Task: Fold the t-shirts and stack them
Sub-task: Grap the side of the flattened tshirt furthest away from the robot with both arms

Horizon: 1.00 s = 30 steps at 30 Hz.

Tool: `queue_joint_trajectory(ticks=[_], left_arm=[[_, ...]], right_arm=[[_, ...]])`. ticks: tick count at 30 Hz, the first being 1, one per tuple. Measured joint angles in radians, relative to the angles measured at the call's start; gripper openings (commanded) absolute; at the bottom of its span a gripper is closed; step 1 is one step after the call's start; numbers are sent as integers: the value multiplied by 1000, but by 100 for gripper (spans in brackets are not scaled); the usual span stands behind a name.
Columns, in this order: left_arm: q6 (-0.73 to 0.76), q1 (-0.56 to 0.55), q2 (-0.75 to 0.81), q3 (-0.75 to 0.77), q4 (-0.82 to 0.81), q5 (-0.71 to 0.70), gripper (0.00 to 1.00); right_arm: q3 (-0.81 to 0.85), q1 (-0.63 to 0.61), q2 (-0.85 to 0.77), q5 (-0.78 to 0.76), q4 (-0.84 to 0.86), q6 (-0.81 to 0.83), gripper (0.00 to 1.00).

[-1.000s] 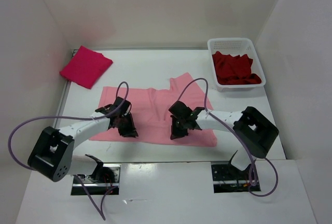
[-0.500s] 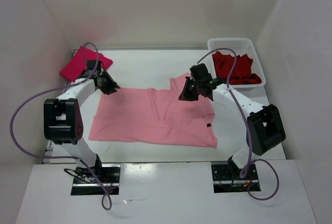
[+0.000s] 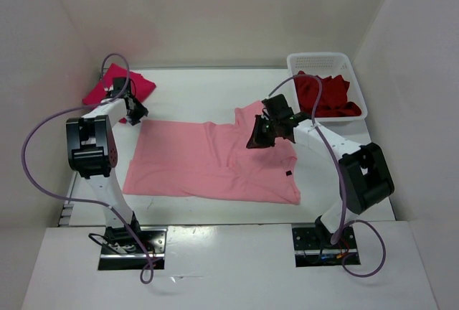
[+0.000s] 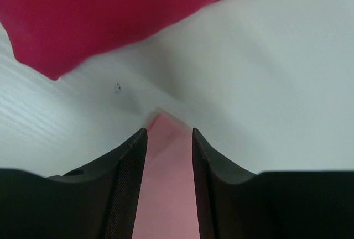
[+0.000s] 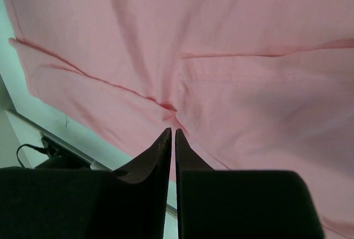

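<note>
The pale pink t-shirt [image 3: 208, 163] lies spread flat mid-table. My left gripper [image 3: 133, 111] hovers at its far left corner, jaws parted; in the left wrist view the gripper [image 4: 166, 134] straddles that pink corner [image 4: 166, 195] without pinching it. The folded crimson-pink t-shirt [image 3: 97, 95] lies just behind, filling the top of the left wrist view [image 4: 110, 12]. My right gripper [image 3: 258, 138] is over the shirt's far right part. In the right wrist view the gripper [image 5: 171, 132] has only a thin slit between its jaws, just short of a small pucker in the cloth [image 5: 249, 40]. The dark red t-shirt [image 3: 326, 95] sits in the basket.
The white lattice basket [image 3: 319, 59] stands at the back right corner. White walls close in the table [image 3: 201, 87] on the left, back and right. Both arms' purple cables loop above the table.
Both grippers moved from the shirt's near half, the left one to its far edge. The left gripper then shifted further back-left and its jaws opened off the pink corner. The right gripper barely moved lately.
</note>
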<state>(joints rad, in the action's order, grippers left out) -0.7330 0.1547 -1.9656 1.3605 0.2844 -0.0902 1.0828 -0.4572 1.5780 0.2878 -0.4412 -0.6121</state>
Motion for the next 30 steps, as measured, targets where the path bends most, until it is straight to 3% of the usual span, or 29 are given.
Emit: queue_joint_trajectory(ticks=[8,11,12,16,19,23,30], left_arm=[[56,-25,-82,68,-2,-50,44],[71,-39,-90,69,0,-62,34],[77,-42,-90,70,-1,-64,26],[84,-45,-94,71,2,-71,13],[95,-45,-94,71,5,-77,1],[103,-45,-94,71,10,-95,0],[105,-45,-66,68,55,-109,0]], right_arm=[[-12,0,8,16,10,2,11],[-11,0,9,16,13,2,14],[-10,0,10,16,13,2,17],[38,6,37,5,8,3,30],[124,41,84,-5,6,4,39],[262,122,168,-68,22,5,47],[597,195,484,-286,21,49,47]])
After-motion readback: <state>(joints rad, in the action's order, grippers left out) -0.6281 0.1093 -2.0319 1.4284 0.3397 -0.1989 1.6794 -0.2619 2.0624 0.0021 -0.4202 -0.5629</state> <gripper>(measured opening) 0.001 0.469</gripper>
